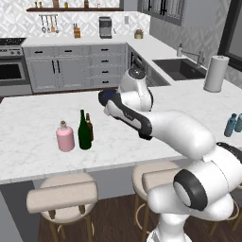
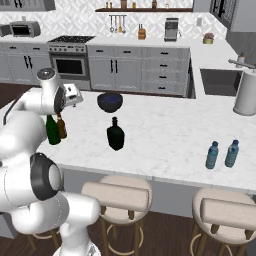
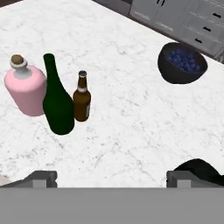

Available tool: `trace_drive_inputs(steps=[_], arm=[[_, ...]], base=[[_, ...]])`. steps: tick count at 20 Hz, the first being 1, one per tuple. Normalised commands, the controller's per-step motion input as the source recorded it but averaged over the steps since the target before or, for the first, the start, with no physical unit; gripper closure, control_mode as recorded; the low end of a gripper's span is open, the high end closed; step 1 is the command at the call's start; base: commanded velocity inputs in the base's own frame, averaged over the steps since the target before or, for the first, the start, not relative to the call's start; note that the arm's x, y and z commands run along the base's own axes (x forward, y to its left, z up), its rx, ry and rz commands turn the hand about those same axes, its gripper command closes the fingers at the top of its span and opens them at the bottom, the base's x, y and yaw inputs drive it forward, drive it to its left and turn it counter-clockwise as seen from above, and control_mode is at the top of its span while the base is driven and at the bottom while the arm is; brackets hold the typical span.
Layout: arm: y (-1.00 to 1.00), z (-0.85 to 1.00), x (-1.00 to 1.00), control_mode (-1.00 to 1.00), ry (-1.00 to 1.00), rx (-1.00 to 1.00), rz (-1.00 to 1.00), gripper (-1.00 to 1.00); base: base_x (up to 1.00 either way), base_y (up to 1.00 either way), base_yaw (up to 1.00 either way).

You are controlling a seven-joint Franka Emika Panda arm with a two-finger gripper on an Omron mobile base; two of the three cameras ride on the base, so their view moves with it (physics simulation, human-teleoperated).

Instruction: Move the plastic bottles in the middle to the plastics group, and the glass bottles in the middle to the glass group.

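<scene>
The gripper (image 3: 111, 177) hangs with fingers spread wide and empty above the counter (image 3: 131, 122) — the squat black bottle (image 2: 115, 134) stands upright just under its right fingertip, apart from the green bottle (image 3: 57, 100) already beside the pink bottle (image 3: 25, 89) and brown bottle (image 3: 82, 98)

Even, bright rendered light, no glare. No visible shadows hug the green bottle (image 3: 57, 103) base on the marble counter (image 3: 131, 118). Slightly soft focus; no edge distortion.
</scene>
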Motion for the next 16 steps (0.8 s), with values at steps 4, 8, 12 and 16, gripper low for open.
trace_drive_inputs(steps=[4, 8, 12, 16], arm=[[-0.36, -0.13, -0.25, -1.00, 0.04, 0.01, -0.03, -1.00], [-0.68, -0.07, -0.15, -1.00, -0.05, 0.03, -0.09, -1.00], [-0.66, 0.07, -0.21, -1.00, 0.00, 0.03, -0.17, -1.00], [-0.78, 0.00, -0.24, -1.00, 0.00, 0.07, -0.19, -1.00]], base=[[0.00, 0.00, 0.00], [0.00, 0.00, 0.00], [0.00, 0.00, 0.00], [0.00, 0.00, 0.00]])
